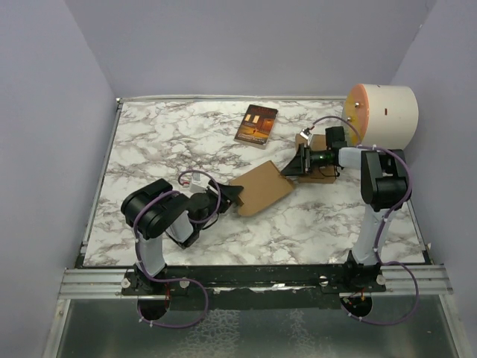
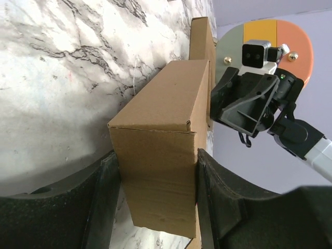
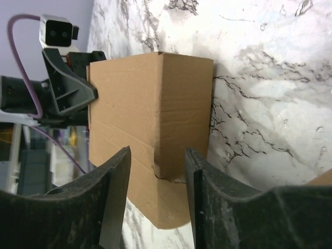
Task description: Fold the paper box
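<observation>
The paper box (image 1: 259, 188) is a brown cardboard carton, folded into a slim block, lying on the marble table (image 1: 164, 142) between the two arms. My left gripper (image 1: 237, 195) holds its near-left end. In the left wrist view both fingers press the sides of the box (image 2: 166, 98), so the left gripper (image 2: 155, 171) is shut on it. My right gripper (image 1: 287, 170) is at the far-right end. In the right wrist view its fingers stand apart from the box (image 3: 135, 93) on both sides, so the right gripper (image 3: 157, 161) is open around a corner with a small torn fold.
A dark red-brown book (image 1: 256, 124) lies at the back of the table. A big white drum with an orange and yellow face (image 1: 381, 115) stands at the back right. Another brown carton (image 1: 320, 142) lies under the right wrist. A metal rail (image 1: 246, 280) runs along the near edge.
</observation>
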`<state>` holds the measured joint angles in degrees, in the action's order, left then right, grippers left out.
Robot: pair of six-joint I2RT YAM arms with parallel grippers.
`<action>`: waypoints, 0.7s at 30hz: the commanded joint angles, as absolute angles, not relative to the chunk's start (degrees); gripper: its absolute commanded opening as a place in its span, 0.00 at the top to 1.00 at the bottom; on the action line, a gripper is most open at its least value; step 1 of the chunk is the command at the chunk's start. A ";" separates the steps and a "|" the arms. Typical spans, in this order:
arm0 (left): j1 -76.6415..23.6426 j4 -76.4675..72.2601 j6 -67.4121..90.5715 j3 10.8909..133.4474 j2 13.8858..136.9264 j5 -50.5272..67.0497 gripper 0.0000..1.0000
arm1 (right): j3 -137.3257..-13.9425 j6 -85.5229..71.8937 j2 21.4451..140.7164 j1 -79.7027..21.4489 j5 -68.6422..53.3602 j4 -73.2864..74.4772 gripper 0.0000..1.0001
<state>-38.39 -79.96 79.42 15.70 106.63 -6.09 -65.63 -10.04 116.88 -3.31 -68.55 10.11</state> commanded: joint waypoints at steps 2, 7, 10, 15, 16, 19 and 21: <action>-38.59 -84.91 80.58 13.14 104.20 -8.83 0.59 | -67.91 -1.48 111.10 -1.61 -63.77 14.45 0.48; -37.53 -79.02 81.78 12.99 99.51 -7.00 0.59 | -68.86 5.96 102.67 -0.37 -60.32 17.67 0.40; -36.58 -74.08 83.62 13.31 96.65 -5.35 0.58 | -67.58 10.26 97.13 -0.35 -60.56 17.20 0.37; -34.38 -55.05 86.50 17.13 90.57 -0.32 0.59 | -67.11 19.03 91.23 -0.62 -69.11 19.58 0.34; -34.22 -50.06 86.16 18.65 89.12 0.31 0.59 | -67.67 22.40 90.40 -0.92 -70.71 21.61 0.34; -33.89 -33.22 84.56 23.90 84.57 0.52 0.59 | -68.67 32.62 87.67 -3.62 -71.89 26.45 0.28; -33.50 -24.67 83.46 26.97 81.78 0.38 0.60 | -68.33 42.02 85.48 -6.81 -71.39 29.44 0.21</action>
